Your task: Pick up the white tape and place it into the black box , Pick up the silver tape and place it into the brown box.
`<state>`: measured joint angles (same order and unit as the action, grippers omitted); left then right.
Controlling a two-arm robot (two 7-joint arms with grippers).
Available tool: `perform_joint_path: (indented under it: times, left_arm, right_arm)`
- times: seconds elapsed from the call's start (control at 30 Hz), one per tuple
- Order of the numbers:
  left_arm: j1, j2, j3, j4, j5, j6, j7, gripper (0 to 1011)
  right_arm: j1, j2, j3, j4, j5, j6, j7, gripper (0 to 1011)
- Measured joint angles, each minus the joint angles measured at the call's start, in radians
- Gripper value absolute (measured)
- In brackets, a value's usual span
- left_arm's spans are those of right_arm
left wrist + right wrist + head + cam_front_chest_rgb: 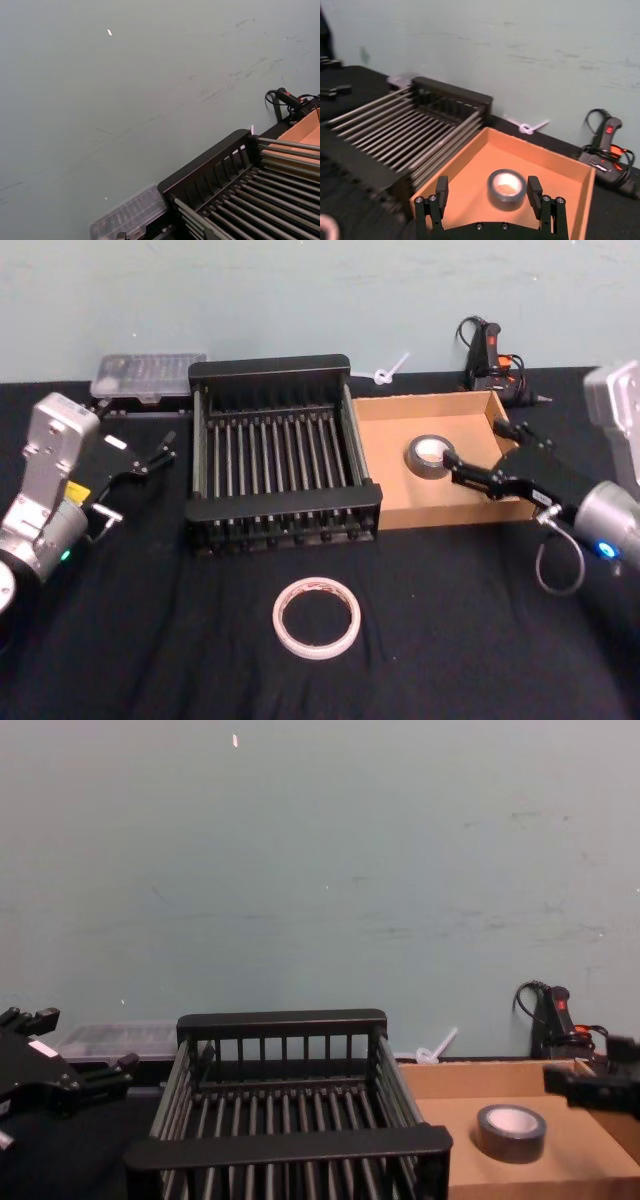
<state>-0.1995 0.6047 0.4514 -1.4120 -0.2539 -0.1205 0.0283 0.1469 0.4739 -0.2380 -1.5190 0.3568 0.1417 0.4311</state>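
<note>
The silver tape [432, 454], a thick grey roll with a pale core, lay flat inside the brown box [470, 510], a shallow cardboard tray; the right gripper [492, 195] hung just to the right of it, fingers released; that half looked done; the thin white tape [317, 616] lay on the dark surface before the slatted black box [285, 514], needing a lift; the left gripper [152, 456] waited beside the crate, fingers apart
</note>
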Motion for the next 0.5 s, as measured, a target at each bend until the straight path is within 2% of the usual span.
perform_joint_path:
  times: [0.2, 0.33, 0.5]
  left_arm:
    - [0.0, 0.0, 0.0, 0.0, 0.0, 0.0, 0.0, 1001]
    - [0.0, 0.0, 0.0, 0.0, 0.0, 0.0, 0.0, 1001]
    - [0.0, 0.0, 0.0, 0.0, 0.0, 0.0, 0.0, 1001]
  right_arm:
    - [-0.07, 0.061, -0.005, -0.045, 0.031, -0.042, 0.059, 1002]
    - [-0.092, 0.091, -0.031, -0.053, 0.037, -0.055, 0.094, 1002]
    - [-0.097, 0.111, -0.072, -0.058, 0.035, -0.061, 0.124, 1002]
